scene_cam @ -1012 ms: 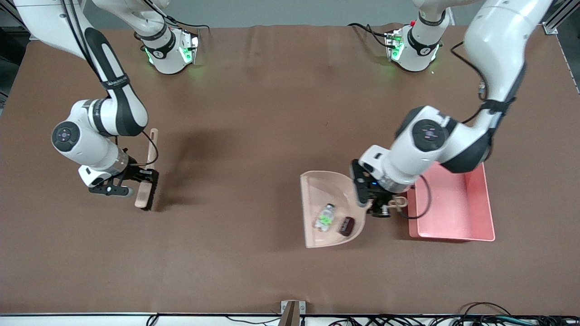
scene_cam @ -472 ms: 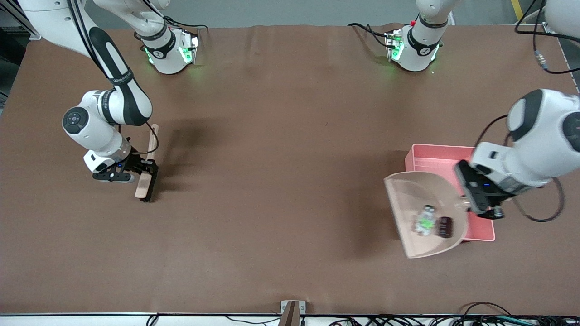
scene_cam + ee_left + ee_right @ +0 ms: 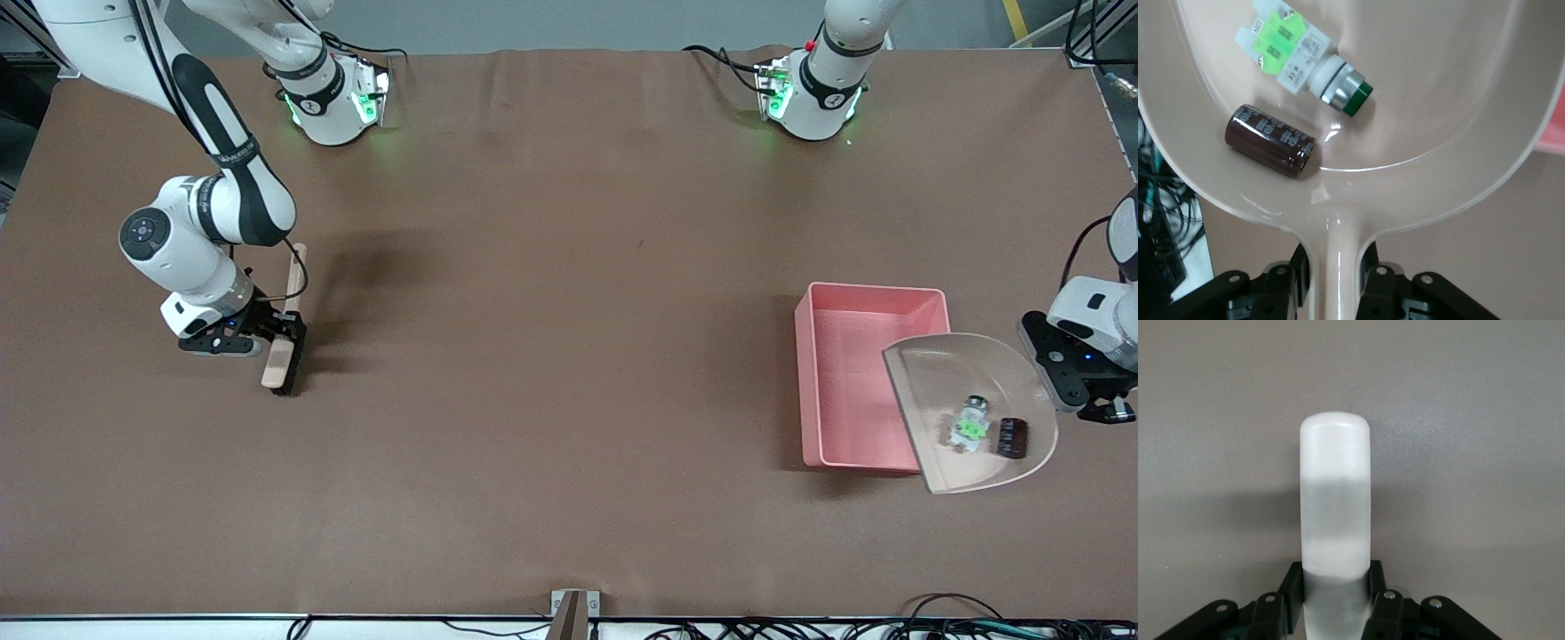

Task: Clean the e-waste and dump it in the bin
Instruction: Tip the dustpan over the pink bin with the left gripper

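The brown table [image 3: 551, 373] carries the pink bin [image 3: 849, 382], which sits toward the left arm's end. The beige dustpan [image 3: 987, 373] is held up in the air, its flat mouth edge over the bin's rim and its rounded back out past the bin wall; whether it touches the rim is hard to tell from above. The brush [image 3: 283, 342] stands at the right arm's end, bristles apparently down on the table.

The left gripper [image 3: 1336, 280] is clamped on the dustpan's handle [image 3: 1338, 253], one finger on each side of the stem. The right gripper [image 3: 1336, 600] is likewise closed around the brush handle [image 3: 1335, 500], which sticks straight out from between its fingers.

Just out from the left fingers, in the pan's hollow, lie the white part [image 3: 1301, 57] with green marks and the dark cylinder [image 3: 1270, 140], side by side, not touching
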You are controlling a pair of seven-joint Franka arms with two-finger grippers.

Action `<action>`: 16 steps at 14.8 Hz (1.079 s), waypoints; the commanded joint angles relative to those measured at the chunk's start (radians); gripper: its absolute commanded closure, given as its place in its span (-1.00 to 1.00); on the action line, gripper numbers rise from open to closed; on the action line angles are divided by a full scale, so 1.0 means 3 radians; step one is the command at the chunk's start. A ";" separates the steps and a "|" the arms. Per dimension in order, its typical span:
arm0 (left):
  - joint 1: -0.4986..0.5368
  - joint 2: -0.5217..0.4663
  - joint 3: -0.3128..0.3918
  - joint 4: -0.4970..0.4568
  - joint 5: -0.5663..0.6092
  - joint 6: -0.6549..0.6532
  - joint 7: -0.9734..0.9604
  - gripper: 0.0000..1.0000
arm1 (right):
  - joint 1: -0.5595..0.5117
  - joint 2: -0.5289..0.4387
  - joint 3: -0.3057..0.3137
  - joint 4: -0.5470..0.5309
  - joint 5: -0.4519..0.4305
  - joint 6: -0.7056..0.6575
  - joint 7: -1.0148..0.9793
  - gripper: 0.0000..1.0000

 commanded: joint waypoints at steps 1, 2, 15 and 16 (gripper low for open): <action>0.0007 -0.0007 0.0007 -0.0168 0.0452 -0.0023 0.0005 0.84 | -0.0069 -0.0133 0.0048 -0.0082 -0.0038 -0.0005 -0.0088 -0.07; 0.0002 -0.0017 0.0017 -0.0209 0.0540 -0.0023 0.0010 0.84 | -0.0069 -0.0133 0.0048 -0.0061 -0.0038 -0.0005 -0.0098 -0.40; -0.0100 -0.0099 -0.0099 -0.0404 0.1318 -0.0095 0.0015 0.84 | -0.0049 -0.0480 0.0058 0.0586 -0.0038 -0.0875 -0.0083 -1.00; -0.0100 -0.0114 -0.0191 -0.0384 0.1323 -0.0135 -0.0015 0.84 | -0.0039 -0.0516 0.0069 0.0786 -0.0043 -0.1223 -0.0063 -1.00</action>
